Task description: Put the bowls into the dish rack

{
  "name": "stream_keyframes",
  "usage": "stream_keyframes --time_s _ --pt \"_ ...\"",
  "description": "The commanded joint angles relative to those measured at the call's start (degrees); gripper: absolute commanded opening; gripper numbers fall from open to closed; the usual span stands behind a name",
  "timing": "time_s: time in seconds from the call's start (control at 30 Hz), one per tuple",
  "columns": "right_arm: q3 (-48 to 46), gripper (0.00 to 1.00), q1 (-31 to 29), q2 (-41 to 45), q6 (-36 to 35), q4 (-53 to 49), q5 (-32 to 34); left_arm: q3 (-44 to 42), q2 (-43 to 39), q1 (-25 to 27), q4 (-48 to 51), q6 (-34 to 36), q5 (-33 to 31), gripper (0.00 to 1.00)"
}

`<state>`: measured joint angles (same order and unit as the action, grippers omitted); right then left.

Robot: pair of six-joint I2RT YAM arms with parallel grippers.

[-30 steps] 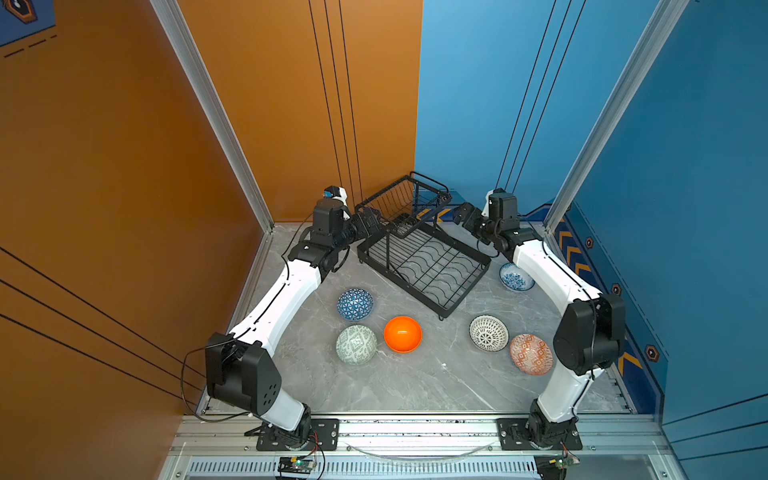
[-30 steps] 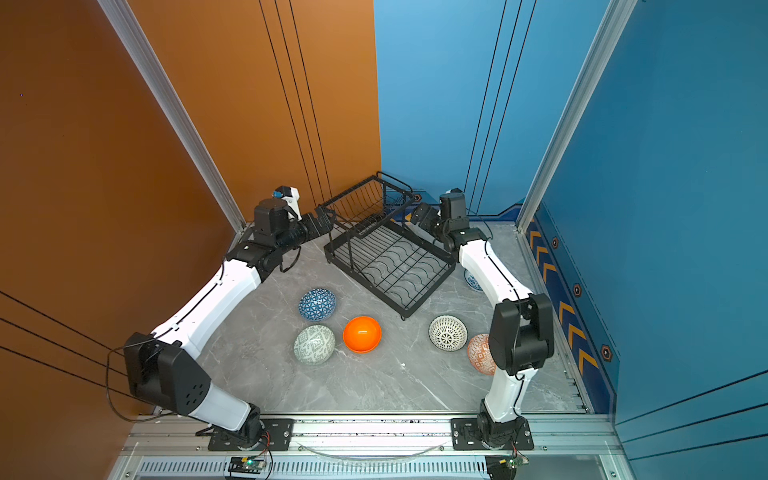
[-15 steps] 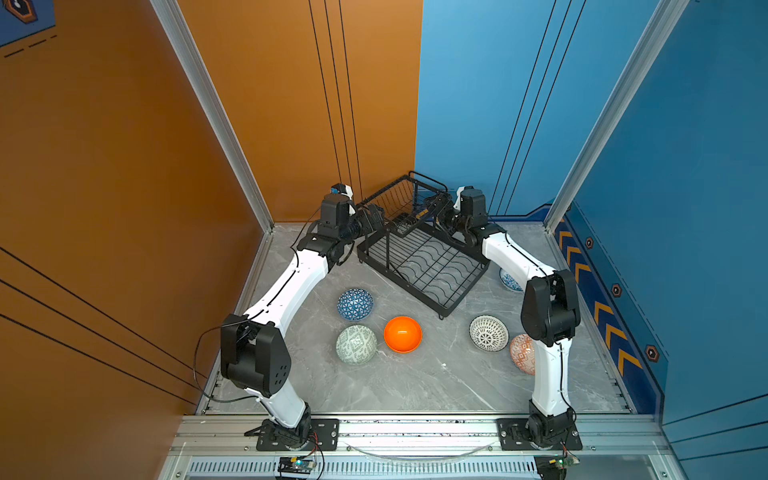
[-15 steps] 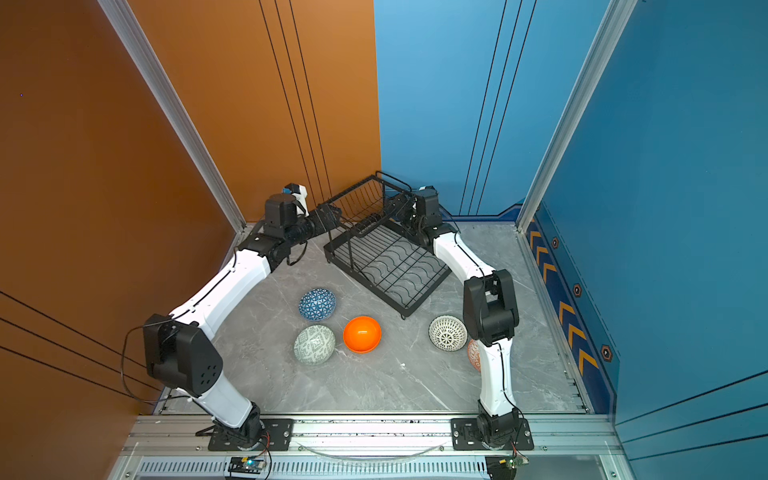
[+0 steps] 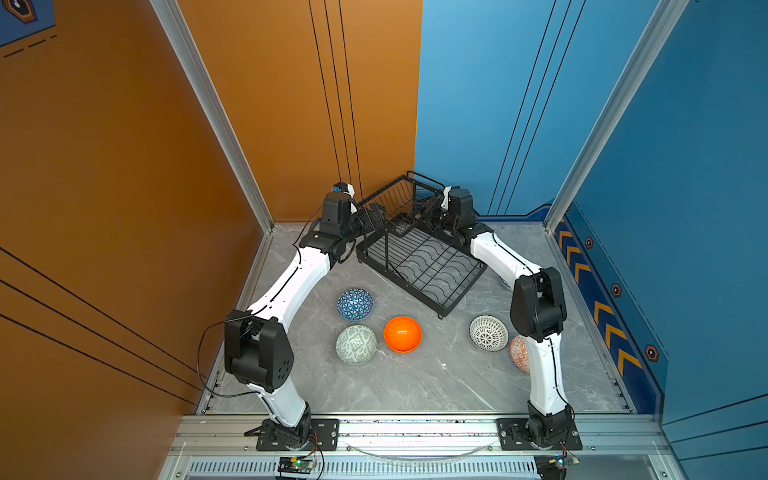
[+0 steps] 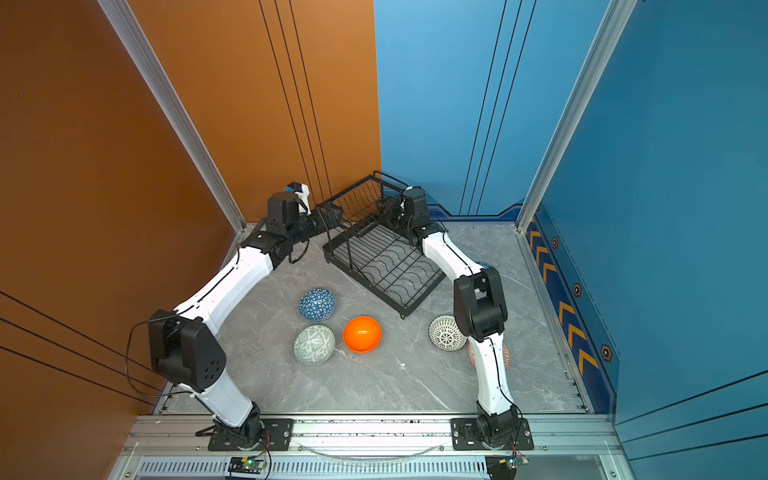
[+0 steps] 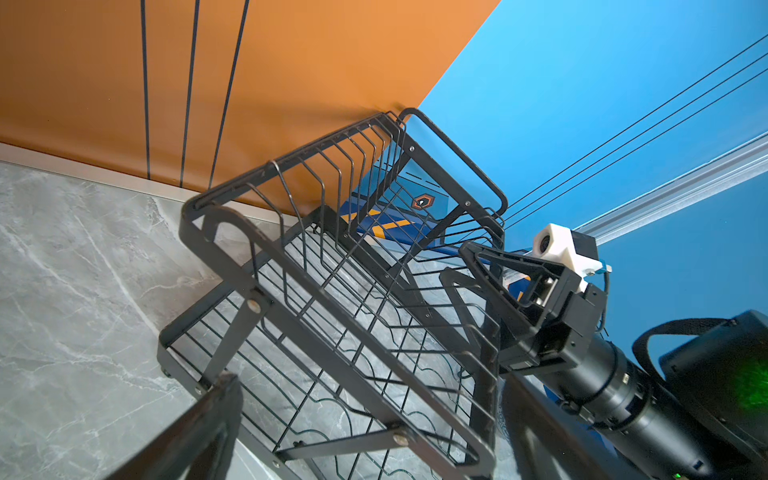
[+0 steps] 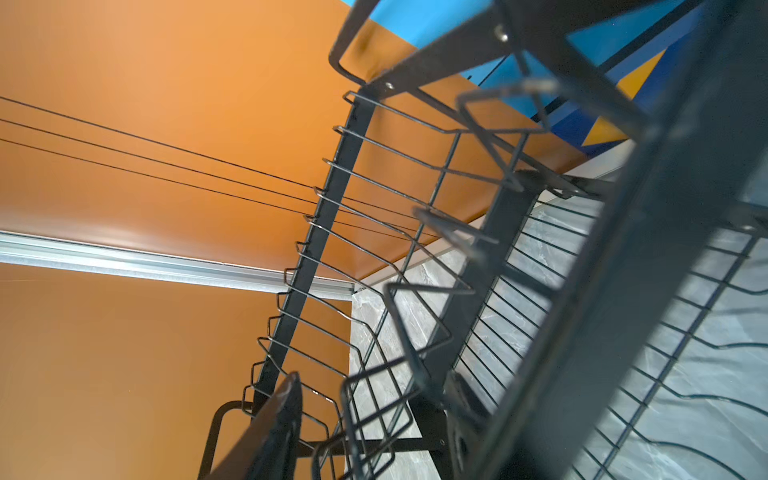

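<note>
The black wire dish rack (image 5: 401, 283) stands empty at the back of the floor, by the corner. My left gripper (image 5: 376, 214) is open, its jaws just short of the rack's left side rail (image 7: 332, 332). My right gripper (image 5: 428, 205) is at the raised basket's right wall, jaws half closed with wires (image 8: 374, 395) between them and gaps still showing. In front lie the blue triangle bowl (image 5: 354, 304), pale green bowl (image 5: 356, 344), orange bowl (image 5: 402, 334) and white lattice bowl (image 5: 488, 332). The red-orange bowl (image 5: 519, 353) is half hidden by my right arm, and the white-blue bowl (image 6: 483, 265) almost wholly.
An orange wall (image 5: 291, 124) and a blue wall (image 5: 478, 104) meet just behind the rack. A blue side panel with orange chevrons (image 5: 602, 311) borders the right. My right elbow (image 5: 538, 303) hangs over the bowls on the right.
My right arm swung left from beside the rack to its raised basket, elbow folding inward, and its jaws narrowed. My left arm crept closer to the rack, jaws still wide.
</note>
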<state>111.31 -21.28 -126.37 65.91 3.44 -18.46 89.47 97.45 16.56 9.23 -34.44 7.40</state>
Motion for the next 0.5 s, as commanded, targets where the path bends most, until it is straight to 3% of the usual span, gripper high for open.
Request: stream_keyframes --time_s 0.0,0.17,0.47 --pt "2.8 0.37 -0.9 0.0 -6.1 1.3 -1.3 1.4 1.1 0.2 0.4 0.9 0.9 0.98" --pt "3.3 0.19 -1.6 1.0 -6.5 0.7 -1.9 0.8 0.7 0.4 0.4 0.9 0.9 0.98" --pt "0.6 0.17 -3.2 3.8 -7.1 -2.9 -0.2 -0.7 -1.1 0.3 0.5 1.1 0.4 0.98"
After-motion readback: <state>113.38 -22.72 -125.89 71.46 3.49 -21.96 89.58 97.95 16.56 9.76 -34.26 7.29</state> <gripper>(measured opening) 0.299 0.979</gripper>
